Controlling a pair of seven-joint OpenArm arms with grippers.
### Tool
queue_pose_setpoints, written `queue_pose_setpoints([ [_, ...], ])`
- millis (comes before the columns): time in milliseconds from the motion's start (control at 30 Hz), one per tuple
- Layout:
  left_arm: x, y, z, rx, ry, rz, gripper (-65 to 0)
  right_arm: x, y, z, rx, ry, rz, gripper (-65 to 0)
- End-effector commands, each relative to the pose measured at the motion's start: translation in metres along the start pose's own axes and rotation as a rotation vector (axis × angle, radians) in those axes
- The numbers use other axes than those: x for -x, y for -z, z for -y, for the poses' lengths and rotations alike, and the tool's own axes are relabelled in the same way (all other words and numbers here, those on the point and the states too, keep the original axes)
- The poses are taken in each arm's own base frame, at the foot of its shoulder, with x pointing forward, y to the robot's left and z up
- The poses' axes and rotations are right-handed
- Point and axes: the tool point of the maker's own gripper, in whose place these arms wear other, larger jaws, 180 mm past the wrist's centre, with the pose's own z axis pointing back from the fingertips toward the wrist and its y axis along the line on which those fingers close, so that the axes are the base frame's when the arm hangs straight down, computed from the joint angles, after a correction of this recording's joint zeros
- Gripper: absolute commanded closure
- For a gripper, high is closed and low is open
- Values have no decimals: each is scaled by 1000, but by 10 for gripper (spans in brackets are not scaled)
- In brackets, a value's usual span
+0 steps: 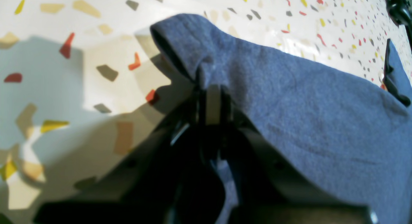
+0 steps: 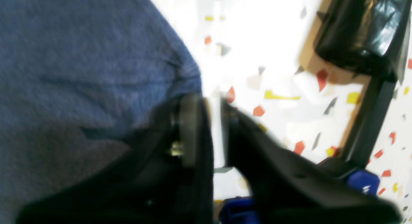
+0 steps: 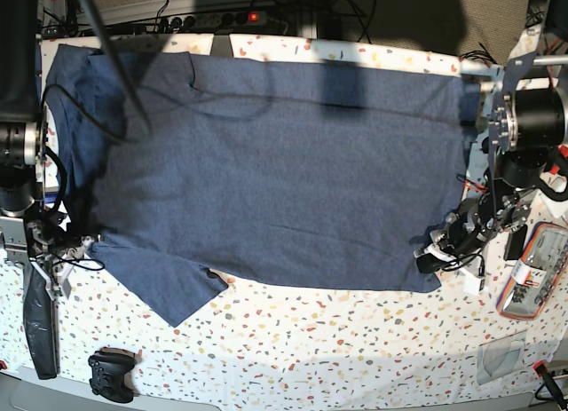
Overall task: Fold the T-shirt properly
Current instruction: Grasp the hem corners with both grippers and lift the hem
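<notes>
The T-shirt lies spread flat on the speckled table, plain navy side up, with no lettering showing. My left gripper is at its front right hem corner. In the left wrist view this gripper is shut on a fold of the blue cloth, which is lifted a little off the table. My right gripper is at the edge of the front left sleeve. In the right wrist view its jaws stand a narrow gap apart with white table showing between them, and the cloth lies just to their left.
A black game controller lies near the front left edge. A long black object lies at the left. A clear case sits at the right edge. A power strip and cables run along the back.
</notes>
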Motion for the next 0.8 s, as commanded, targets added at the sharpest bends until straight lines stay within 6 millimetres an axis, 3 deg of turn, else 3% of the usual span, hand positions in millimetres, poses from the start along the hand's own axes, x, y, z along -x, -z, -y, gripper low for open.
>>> queue_pose_setpoints([
  [0,-16,3,5,6,20,18,0,-32,-13,17,23,13,88,-244],
  [100,-15,5,9,12,21,14,0,-37,-15,23,33,15,136,-339],
  [333,-16,5,9,13,21,17,0,-35,-13,19,27,14,124,-338],
  [600,-16,5,9,13,22,17,0,-28,-2,-5,0,4,115,-297],
  [767,-14,5,9,12,22,4,0,-13,4,4,66,17,123,-297],
])
